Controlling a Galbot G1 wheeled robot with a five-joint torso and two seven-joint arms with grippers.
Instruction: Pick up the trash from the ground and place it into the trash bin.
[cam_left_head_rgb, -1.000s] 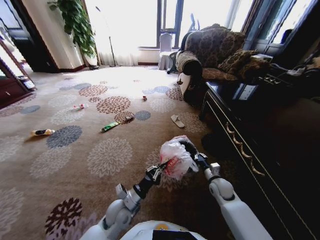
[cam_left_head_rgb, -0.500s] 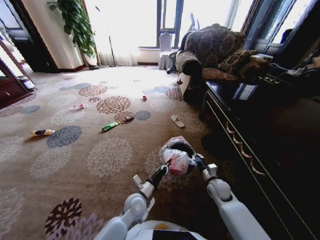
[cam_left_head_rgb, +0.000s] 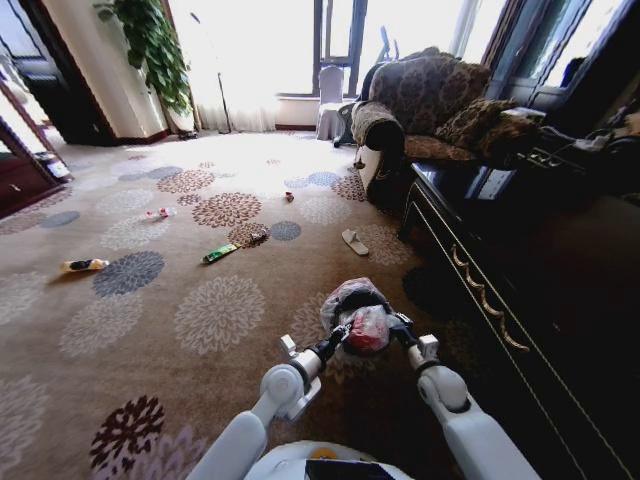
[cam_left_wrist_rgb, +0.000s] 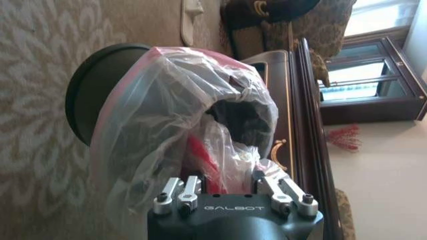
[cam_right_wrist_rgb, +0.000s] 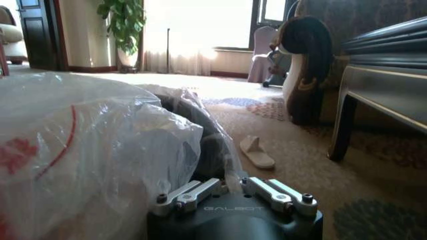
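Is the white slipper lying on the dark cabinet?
No, the white slipper lies on the patterned carpet, beside the dark cabinet, not on it.

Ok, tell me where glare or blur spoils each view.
Head view: the window is blown out white and washes the far carpet; edges bend, fisheye-like. Left wrist view: the bag on the trash bin is near and soft, with bright glass at one corner. Right wrist view: the window glares, the bag up close is hazy, the slipper reads clearly.
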